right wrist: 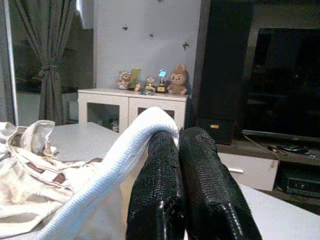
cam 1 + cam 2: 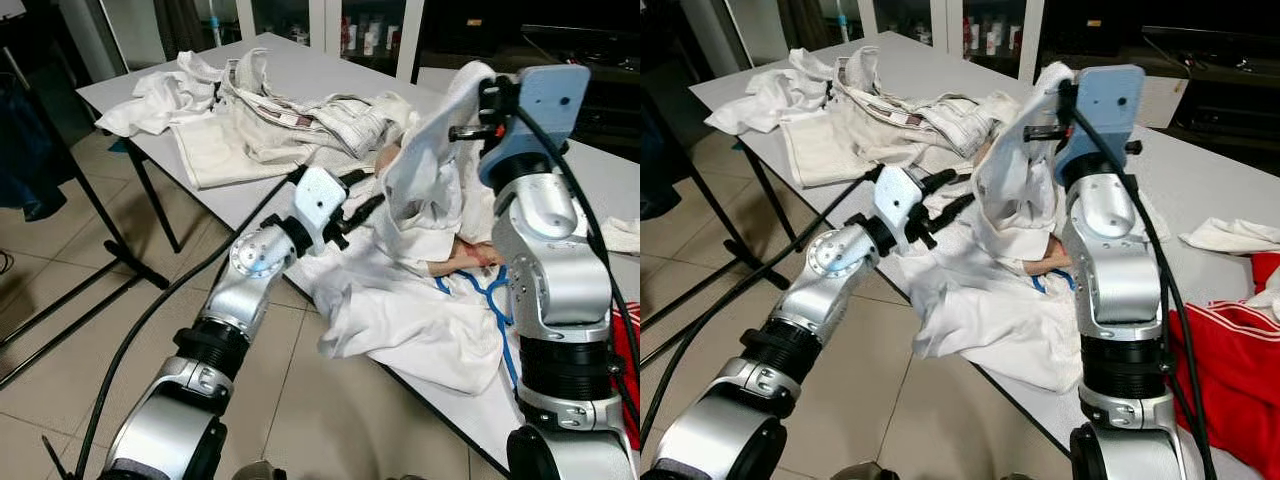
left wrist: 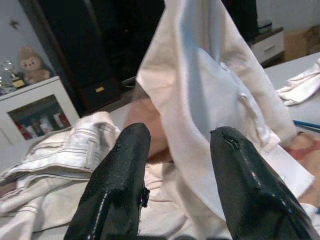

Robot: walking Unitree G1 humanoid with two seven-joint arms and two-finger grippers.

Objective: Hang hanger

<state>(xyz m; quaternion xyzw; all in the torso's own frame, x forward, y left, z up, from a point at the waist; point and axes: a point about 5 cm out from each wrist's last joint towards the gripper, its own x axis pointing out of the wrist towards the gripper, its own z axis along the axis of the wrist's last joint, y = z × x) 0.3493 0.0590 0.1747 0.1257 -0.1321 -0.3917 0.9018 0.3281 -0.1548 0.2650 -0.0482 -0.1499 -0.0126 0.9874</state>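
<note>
right gripper [image 1: 175, 137] pinches white garment [image 2: 425, 180] aloft; left gripper [image 3: 177, 150] gapes beside it.

Even, soft indoor lighting over the pale surface [image 2: 300, 75]; dim, dark background. Faint shadows under the surface on the floor [image 2: 60, 330]. Slight wide-angle bending at head-view edges. Left wrist view soft, blurred; near fingers [image 3: 117, 185] out of focus.

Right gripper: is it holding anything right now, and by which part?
Yes. The right gripper is shut on the white garment, pinching a ribbed edge at its top and lifting it off the table. The left gripper is open, holding nothing.
</note>
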